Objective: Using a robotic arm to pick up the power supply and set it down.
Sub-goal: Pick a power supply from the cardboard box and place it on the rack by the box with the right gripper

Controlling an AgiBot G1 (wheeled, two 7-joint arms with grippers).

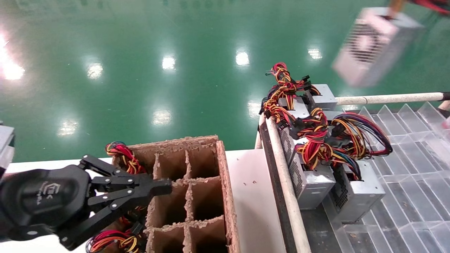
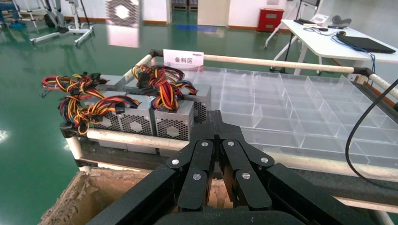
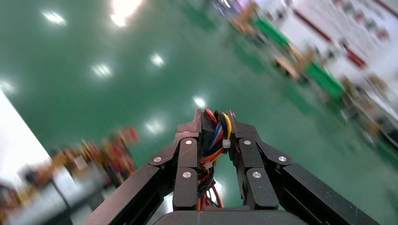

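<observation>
Hanging high up at the top right of the head view is the power supply (image 1: 374,44), a small silver box w/ a grille on one face. It looks blurry and is up in the air over the green floor (image 1: 140,70), well apart from the other boxes. In the right wrist view the right gripper (image 3: 215,129) is pressed together on the wire bundle (image 3: 217,136): red, yellow, blue & black wires sit squeezed between its black fingers (image 3: 185,154). Only a bit of the box itself can be seen in that view.

The left gripper (image 1: 154,188) is low on the left in the head view, over the edge of a brown cardboard box (image 1: 225,175) w/ square holes. Its fingers (image 2: 202,159) are pressed together w/ nothing between them. Some red & yellow wires (image 1: 123,154) poke up just beside it.

On the right is a clear plastic tray (image 1: 415,147) split into many little parts, w/ a white pole (image 1: 386,98) along its far edge. More silver boxes (image 1: 313,182) stand in a bunch at the tray's far-left corner, touching each other, w/ tangled wires (image 1: 316,137) on top. A white sign (image 2: 183,59) stands on the pole behind them in the left wrist view.
</observation>
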